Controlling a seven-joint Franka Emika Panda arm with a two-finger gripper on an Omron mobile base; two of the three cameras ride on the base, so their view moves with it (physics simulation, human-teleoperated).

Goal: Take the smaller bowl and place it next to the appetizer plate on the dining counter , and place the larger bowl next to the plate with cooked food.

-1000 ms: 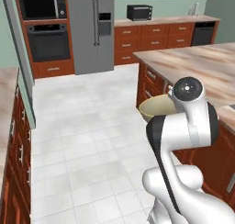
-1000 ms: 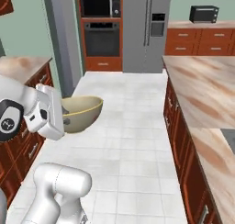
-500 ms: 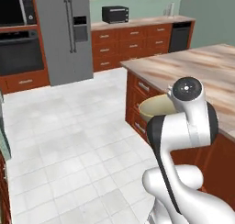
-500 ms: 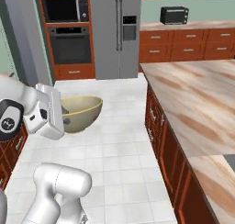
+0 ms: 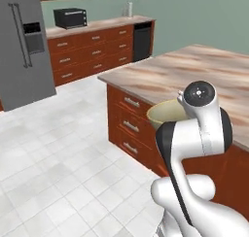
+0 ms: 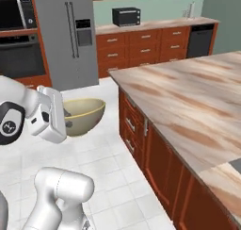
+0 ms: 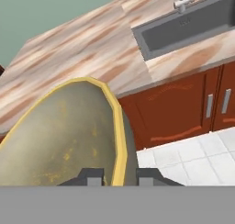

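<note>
Larger bowl (image 6: 84, 116) first: I have it in the gripper (image 7: 118, 175), carried in the air above the white tiled floor (image 5: 58, 182) and just short of the near corner of the dining counter (image 6: 188, 97). In the hand view its yellow rim runs between the two dark fingertips (image 7: 94, 176), one on the olive inside and one on the outer wall, so I read the jaws as clenched on the rim. It rides roughly level in both base views, mouth up.

On progress, I judge this bowl to be mid-transport: picked up, not yet set down. The stretch of marble top I can see carries neither the plate with cooked food nor the appetizer plate, so I still have to find the right spot further along the island. I cannot tell from these frames whether the smaller bowl has been dealt with. A sink (image 7: 193, 21) with a tap is set into the marble top in the hand view.

My arm is folded in close to the base, with the upper link rising and the wrist turned so the hand reaches sideways, holding the bowl out beside the red-brown drawer fronts (image 5: 129, 126). Far behind, the wall counter carries a black toaster oven (image 6: 126, 16) next to the grey fridge (image 6: 66, 36).
</note>
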